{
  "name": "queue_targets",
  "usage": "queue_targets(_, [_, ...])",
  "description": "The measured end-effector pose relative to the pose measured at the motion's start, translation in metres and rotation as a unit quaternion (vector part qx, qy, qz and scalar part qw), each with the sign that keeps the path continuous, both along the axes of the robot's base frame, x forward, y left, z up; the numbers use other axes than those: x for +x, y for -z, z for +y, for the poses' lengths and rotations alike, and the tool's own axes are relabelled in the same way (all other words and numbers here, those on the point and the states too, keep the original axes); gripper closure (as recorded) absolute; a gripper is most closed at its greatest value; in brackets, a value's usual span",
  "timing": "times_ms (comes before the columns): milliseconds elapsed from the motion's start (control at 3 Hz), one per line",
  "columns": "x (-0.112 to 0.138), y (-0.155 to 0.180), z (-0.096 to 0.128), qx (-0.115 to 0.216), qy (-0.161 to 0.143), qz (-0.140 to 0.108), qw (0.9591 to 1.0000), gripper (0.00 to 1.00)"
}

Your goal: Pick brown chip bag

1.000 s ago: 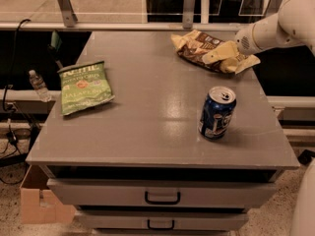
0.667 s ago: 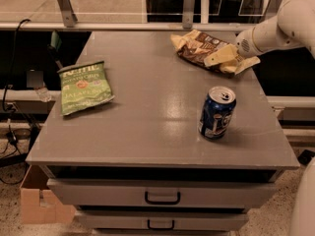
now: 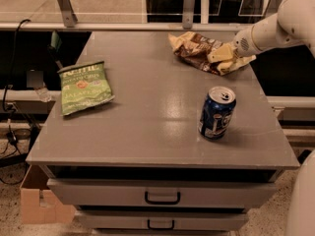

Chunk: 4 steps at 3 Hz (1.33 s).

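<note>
Brown chip bag [image 3: 194,48] lies crumpled at the far right corner of the smooth grey table [image 3: 147,132], dark crinkled film with pale ends. The yellowish gripper [image 3: 225,59] rests on its right end, though whether it clasps the film I cannot tell. Nearer the front stands a blue cylindrical can [image 3: 216,113], upright. A flat green chip bag [image 3: 83,87] lies well apart, at the left edge.

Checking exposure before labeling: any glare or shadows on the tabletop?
Camera view: warm, dim lighting; soft glare on the table beside the blue can; a shadow at the can's base; the gripper, at the brown chip bag far right, is evenly lit.
</note>
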State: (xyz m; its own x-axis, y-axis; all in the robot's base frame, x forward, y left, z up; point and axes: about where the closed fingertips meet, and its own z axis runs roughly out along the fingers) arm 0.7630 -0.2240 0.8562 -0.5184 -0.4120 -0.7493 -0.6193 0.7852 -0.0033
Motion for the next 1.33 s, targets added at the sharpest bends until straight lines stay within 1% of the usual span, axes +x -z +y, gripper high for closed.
queue_targets(333, [0.000, -0.010, 0.023, 0.011, -0.030, -0.006, 0.9995, 0.88])
queue_targets(667, [-0.003, -0.020, 0.044, 0.021, -0.061, -0.011, 0.9979, 1.00])
queue_targets(1000, [-0.005, -0.046, 0.075, 0.045, -0.113, -0.032, 0.9921, 1.00])
queue_targets(1333, [-0.014, -0.091, 0.105, 0.067, -0.174, -0.072, 0.9798, 1.00])
